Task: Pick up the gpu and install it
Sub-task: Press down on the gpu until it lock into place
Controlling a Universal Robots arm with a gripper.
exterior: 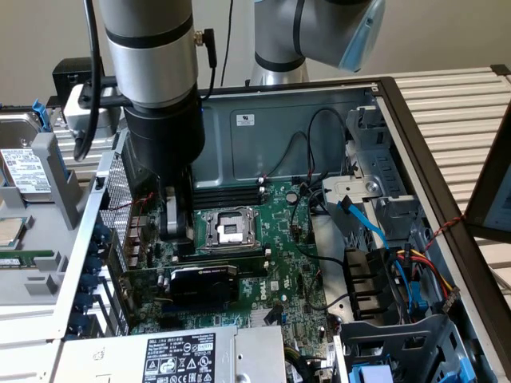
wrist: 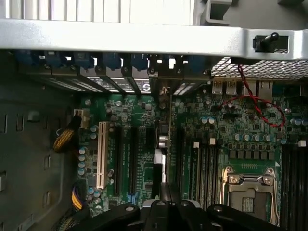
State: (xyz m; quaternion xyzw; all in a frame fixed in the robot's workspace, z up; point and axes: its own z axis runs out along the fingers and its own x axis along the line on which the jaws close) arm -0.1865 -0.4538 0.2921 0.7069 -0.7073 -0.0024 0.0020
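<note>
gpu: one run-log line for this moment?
gpu: upright in motherboard slot | gripper: shut, just above gpu | contact: cannot tell

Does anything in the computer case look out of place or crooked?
Nothing is clearly wrong. The gpu stands on edge on the motherboard, in line with the expansion slots. The CPU socket is empty, with no cooler, and loose cables lie beside the drive bays.

Lit evenly from above in the exterior view, with soft glare along the polished silver arm cylinder (exterior: 152, 32). Fell dim inside the open grey metal computer case (exterior: 263, 120). Blew out to white on the pale metal case edge (wrist: 144, 38) in the wrist view; blurred slightly on the black gripper (wrist: 166, 211) up close.
</note>
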